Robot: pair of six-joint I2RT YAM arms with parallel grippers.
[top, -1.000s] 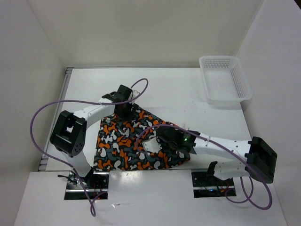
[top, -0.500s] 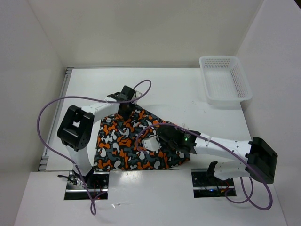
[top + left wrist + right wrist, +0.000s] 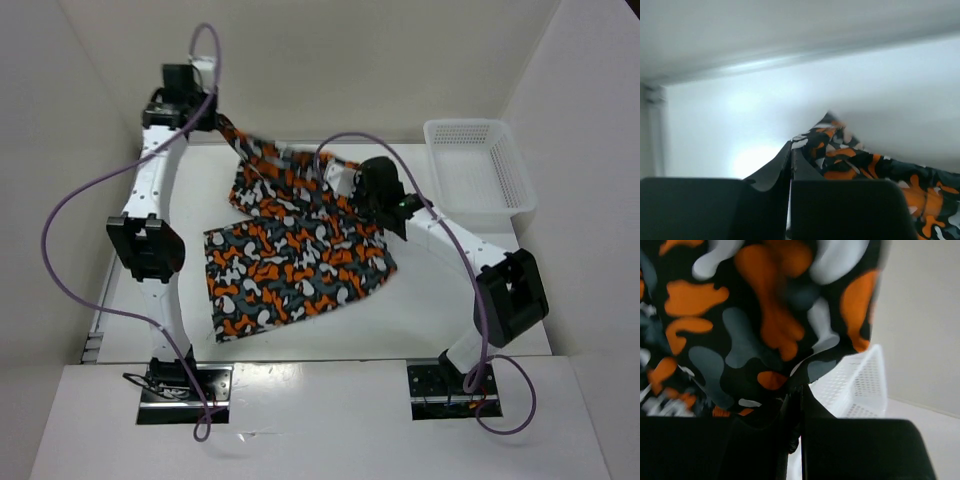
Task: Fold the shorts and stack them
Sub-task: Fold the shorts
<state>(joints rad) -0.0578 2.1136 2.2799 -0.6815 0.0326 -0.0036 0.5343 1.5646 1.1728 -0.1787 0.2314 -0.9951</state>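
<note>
The camouflage shorts, orange, dark grey and white, are lifted at their far edge, and their lower part trails on the white table. High at the back left, my left gripper is shut on one corner of the cloth. In the left wrist view that gripper has its jaws pressed together, with the shorts coming out to the right. My right gripper is shut on the other raised corner. In the right wrist view the shorts hang over the shut gripper.
A white mesh basket stands at the back right of the table, also seen as the basket just beyond the right fingers. Walls close in the table at the back and on both sides. Purple cables loop from both arms.
The left gripper shut on a corner of the shorts. Both arms then swung up and away from the near edge, lifting the cloth off the table and spreading it.
</note>
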